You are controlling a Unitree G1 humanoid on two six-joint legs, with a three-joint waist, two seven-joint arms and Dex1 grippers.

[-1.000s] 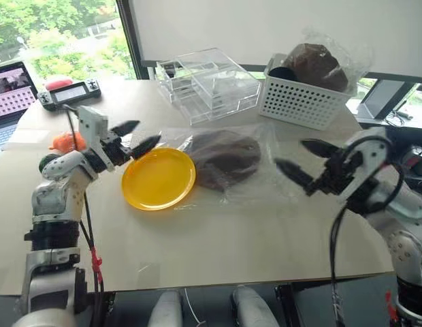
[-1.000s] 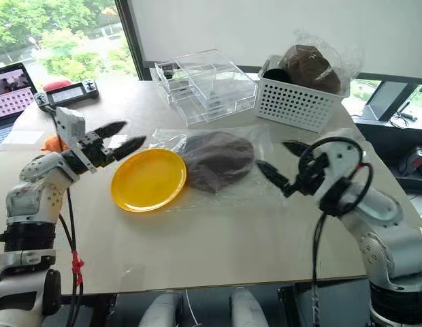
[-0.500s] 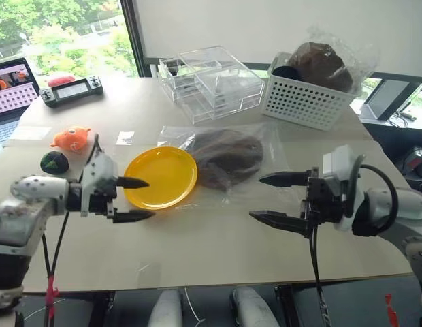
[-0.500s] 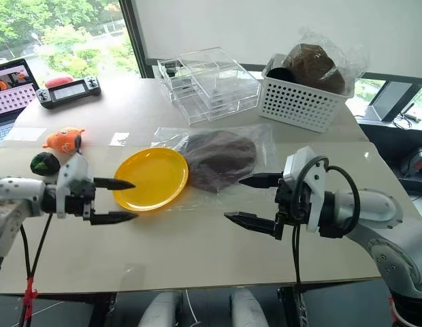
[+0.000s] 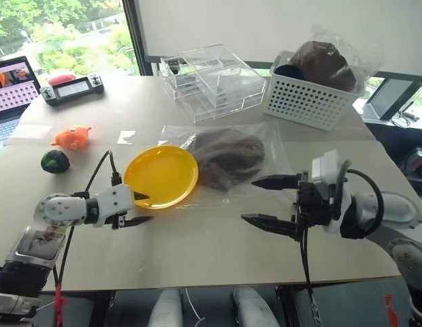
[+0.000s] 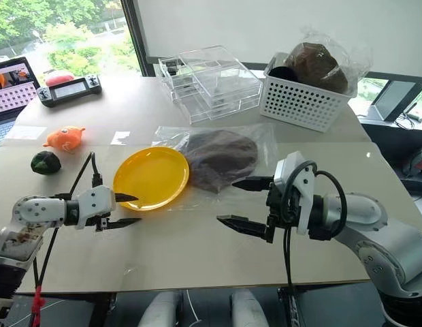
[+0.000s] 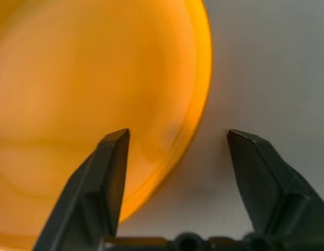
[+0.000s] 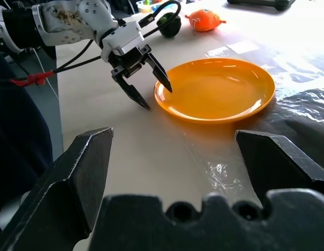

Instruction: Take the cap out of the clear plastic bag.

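both pincers are released: left gripper [image 5: 141,208] straddles the yellow plate [image 5: 161,175] rim, right gripper [image 5: 271,202] beside the clear plastic bag [image 5: 265,146]. next, i think, pinching the plate rim and moving the plate left, off the bag.

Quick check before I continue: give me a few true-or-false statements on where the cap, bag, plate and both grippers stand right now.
1. The cap lies inside the clear plastic bag. True.
2. The left gripper is at the yellow plate's near rim, one finger over it. True.
3. The right gripper holds the bag. False: it is open and holds nothing.
4. The cap sits on the yellow plate. False: it lies beside it, to the right.
5. The white basket is empty. False: it holds a wrapped brown mound.
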